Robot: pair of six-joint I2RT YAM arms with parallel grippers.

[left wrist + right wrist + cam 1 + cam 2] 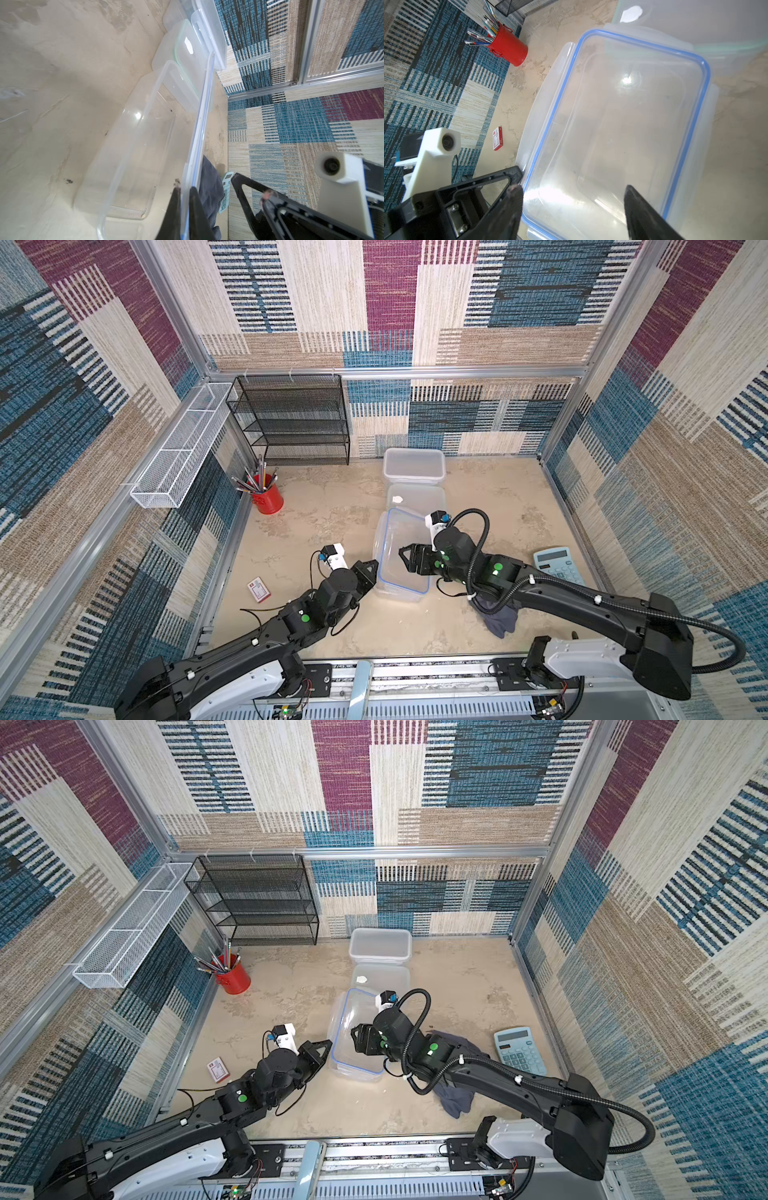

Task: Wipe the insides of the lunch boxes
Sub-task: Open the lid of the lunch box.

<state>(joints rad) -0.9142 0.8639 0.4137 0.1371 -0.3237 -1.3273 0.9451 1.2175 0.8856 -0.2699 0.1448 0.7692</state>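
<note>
Lunch boxes are sitting in a line down the middle of the counter, running from far to near. The far box, deep and frosted, is standing closed by the back wall. The middle box is sitting just beside it on the near side and is wearing a green-rimmed lid. The near box, which is clear, is lying just this side of the middle one.

The left gripper is reaching in from the left. Its jaws are pinching the edge of a blue-rimmed lid and holding it at a tilt over the near box. The right gripper is hovering by that lid from the right, its jaws standing wide apart and gripping nothing.

A grey cloth is lying crumpled on the counter under the right arm, right of the boxes. A calculator is resting further right. A red cup of pens is standing at the far left, and a small red packet is lying at the near left.
</note>
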